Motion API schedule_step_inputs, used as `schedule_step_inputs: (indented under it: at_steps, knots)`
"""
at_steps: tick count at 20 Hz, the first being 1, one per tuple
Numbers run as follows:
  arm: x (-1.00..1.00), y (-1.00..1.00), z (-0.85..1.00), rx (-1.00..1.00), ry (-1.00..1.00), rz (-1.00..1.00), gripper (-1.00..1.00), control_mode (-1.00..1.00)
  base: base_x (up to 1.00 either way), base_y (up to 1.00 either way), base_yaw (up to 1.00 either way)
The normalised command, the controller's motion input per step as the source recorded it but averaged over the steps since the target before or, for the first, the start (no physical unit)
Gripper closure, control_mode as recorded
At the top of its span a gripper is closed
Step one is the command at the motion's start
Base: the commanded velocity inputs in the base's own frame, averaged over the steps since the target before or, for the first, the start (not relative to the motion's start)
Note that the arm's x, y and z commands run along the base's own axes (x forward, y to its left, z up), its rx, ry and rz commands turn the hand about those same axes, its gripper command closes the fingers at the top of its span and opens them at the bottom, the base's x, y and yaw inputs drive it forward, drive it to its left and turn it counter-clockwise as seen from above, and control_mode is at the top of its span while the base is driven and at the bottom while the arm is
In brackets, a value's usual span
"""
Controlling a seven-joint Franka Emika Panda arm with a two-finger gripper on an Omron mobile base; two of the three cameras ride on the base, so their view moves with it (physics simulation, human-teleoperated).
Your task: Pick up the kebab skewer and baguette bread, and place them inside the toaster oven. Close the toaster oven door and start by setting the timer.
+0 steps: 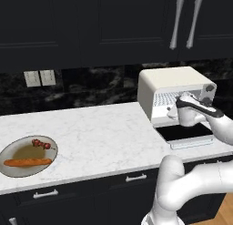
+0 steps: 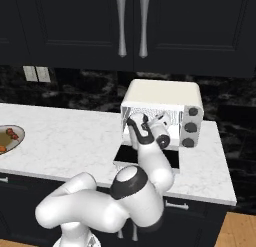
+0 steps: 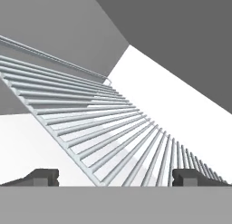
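Note:
The cream-white toaster oven (image 1: pixel 173 80) stands at the right of the counter. Its door (image 1: pixel 186 133) is folded down flat in front of it. My gripper (image 1: pixel 174 112) sits at the oven's mouth, just above the lowered door, and points into the cavity. In the hand view its fingertips (image 3: pixel 43 177) stand wide apart, so the gripper (image 3: pixel 117 177) is open and empty, and the wire rack (image 3: pixel 104 128) stretches ahead. Far to the left, a grey plate (image 1: pixel 9 167) carries the kebab skewer (image 1: pixel 41 144) and the baguette bread (image 1: pixel 27 162).
Dark upper cabinets with long bar handles (image 1: pixel 176 21) hang above the oven. Two wall outlets (image 1: pixel 40 78) sit on the black backsplash. A wide stretch of white marble counter (image 1: pixel 100 137) lies between plate and oven. Dark drawers (image 1: pixel 136 177) run below the front edge.

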Motion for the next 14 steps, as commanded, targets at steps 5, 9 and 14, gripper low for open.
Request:
schedule_step_inputs:
  at_steps: [5, 9, 14]
  knots:
    - [0.22, -0.02, -0.02, 0.00, 0.00, 0.00, -1.00, -1.00, 0.00, 0.00, 0.00]
    - [0.00, -0.01, 0.00, 0.00, 0.00, 0.00, 1.00, -1.00, 0.00, 0.00, 0.00]
    - [-0.15, -0.06, 0.00, 0.00, 0.00, 0.00, 1.00, -1.00, 0.00, 0.00, 0.00]
